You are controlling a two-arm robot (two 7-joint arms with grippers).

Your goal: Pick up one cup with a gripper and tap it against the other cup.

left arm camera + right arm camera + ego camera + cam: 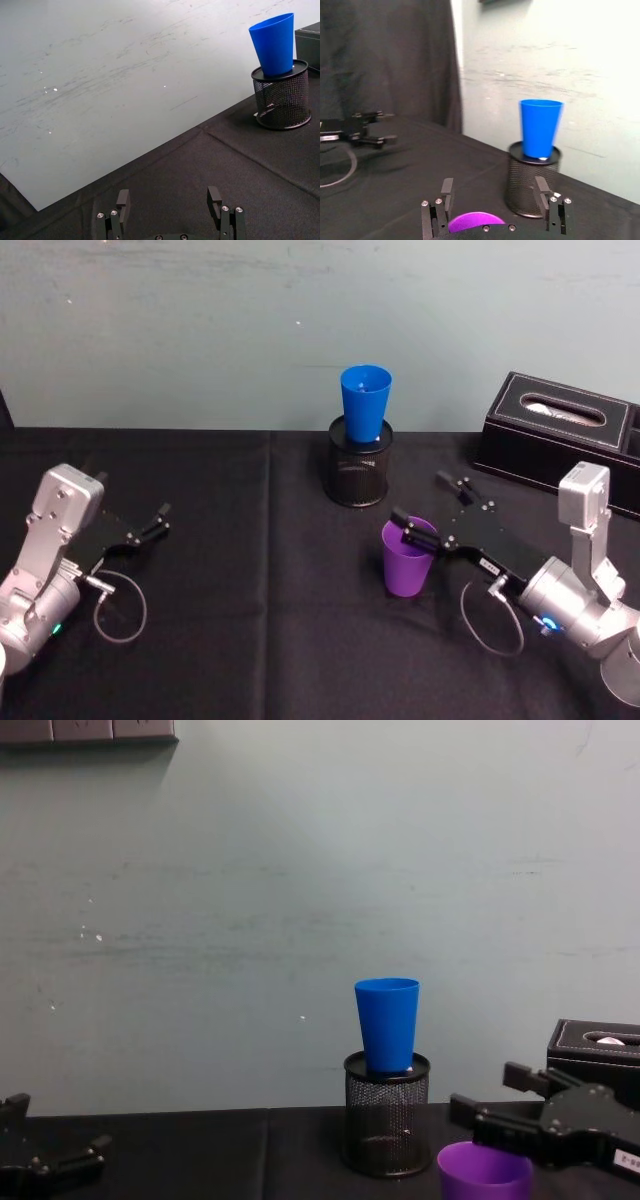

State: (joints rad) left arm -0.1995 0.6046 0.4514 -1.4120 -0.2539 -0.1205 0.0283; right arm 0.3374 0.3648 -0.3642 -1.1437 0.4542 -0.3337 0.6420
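Note:
The purple cup [407, 560] stands upright on the black cloth, right of centre. My right gripper [432, 508] is open at its rim. One finger [408, 527] lies over the cup's mouth and the other sits farther back to the right. In the right wrist view the purple cup [474, 220] shows low between the fingers [447, 193]. From the chest, the right gripper [495, 1092] hangs just above the purple cup [483, 1170]. The blue cup [365, 402] stands on an upturned black mesh pen holder [358, 468] behind. My left gripper [150, 527] rests open at the far left.
A black tissue box [560, 435] stands at the back right, behind my right arm. A grey-green wall closes off the back of the table. Black cloth lies bare between the two arms and in front of the mesh holder.

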